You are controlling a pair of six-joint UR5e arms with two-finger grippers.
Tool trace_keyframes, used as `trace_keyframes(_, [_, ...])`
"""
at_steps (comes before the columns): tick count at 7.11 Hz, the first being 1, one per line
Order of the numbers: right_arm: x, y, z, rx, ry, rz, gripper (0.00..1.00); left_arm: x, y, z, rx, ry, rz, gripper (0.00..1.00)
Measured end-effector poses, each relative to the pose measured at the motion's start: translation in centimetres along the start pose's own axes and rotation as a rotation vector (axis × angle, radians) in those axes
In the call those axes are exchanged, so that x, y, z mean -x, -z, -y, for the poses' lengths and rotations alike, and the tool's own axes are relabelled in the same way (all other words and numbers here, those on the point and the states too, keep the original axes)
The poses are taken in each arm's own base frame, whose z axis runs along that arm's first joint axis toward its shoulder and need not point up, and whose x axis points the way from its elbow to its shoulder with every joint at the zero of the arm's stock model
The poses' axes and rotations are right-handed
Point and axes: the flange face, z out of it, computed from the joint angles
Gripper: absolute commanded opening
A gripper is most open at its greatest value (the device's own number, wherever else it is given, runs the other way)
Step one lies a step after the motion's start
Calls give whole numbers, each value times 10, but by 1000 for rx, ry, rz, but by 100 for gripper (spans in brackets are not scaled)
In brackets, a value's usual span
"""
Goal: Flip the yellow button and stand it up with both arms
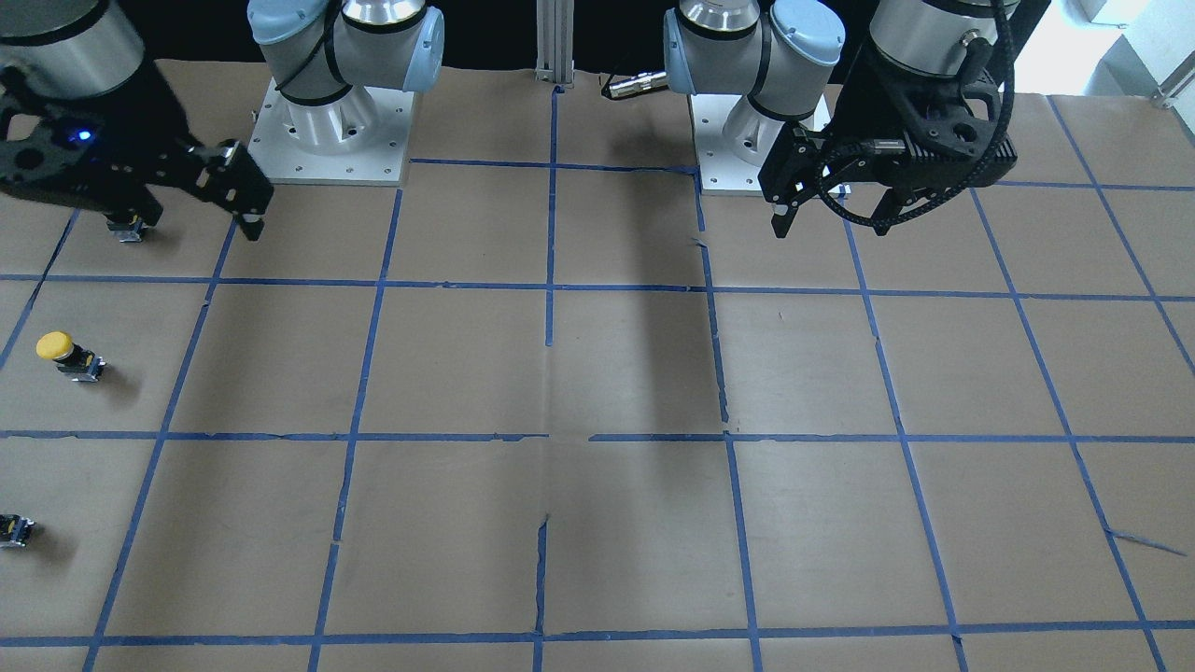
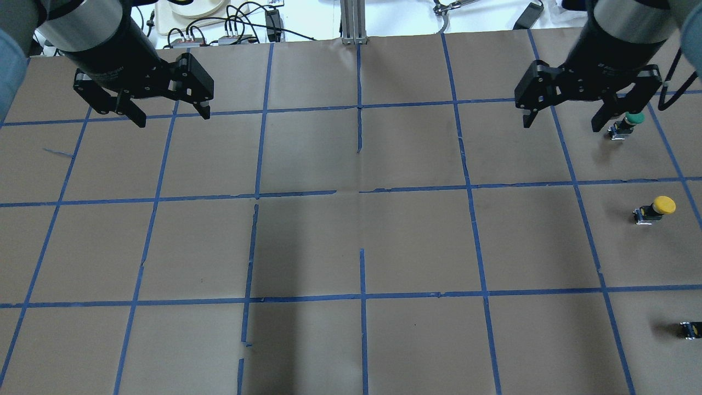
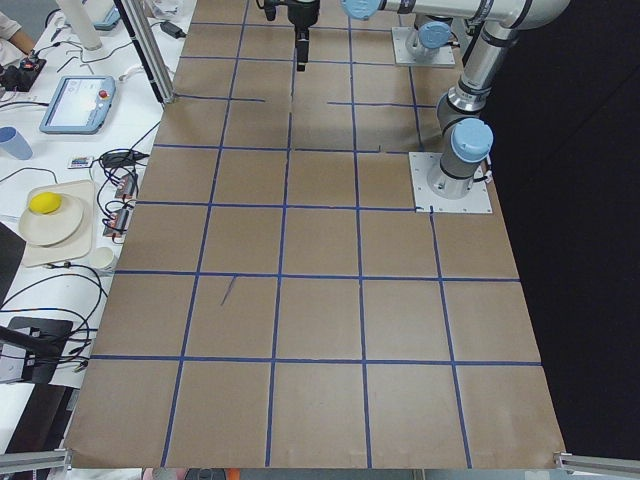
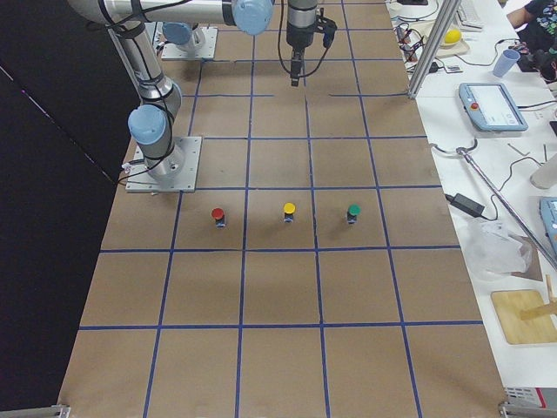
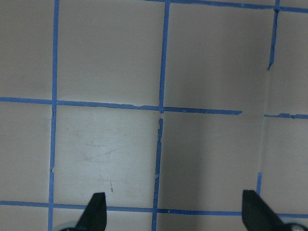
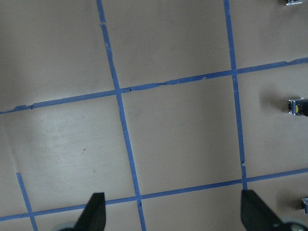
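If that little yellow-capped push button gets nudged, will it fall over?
Probably: the yellow-capped push button seems to stand on a narrow body under a wider cap, likely top-heavy. Toppled, its round cap might roll it sideways.

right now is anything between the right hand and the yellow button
Nothing visible blocks it. The right hand hovers open, and only bare table lies between it and the yellow button. The green button sits close by the hand's outer finger, beside the route rather than on it.
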Motion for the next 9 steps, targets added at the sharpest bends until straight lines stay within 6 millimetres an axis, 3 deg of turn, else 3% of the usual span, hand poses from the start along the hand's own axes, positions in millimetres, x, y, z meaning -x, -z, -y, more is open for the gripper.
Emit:
trace_keyframes(1, [17,7,-20,-12,16,-2,100,0,0,0,0,0,0,100])
trace_keyframes(3, [24,6,-42,-11,30,-1,100,0,-1,0,1,0,0,100])
trace_keyframes(9, [25,-1,-46,-10,36,8,100,0,-1,2,2,1,0,100])
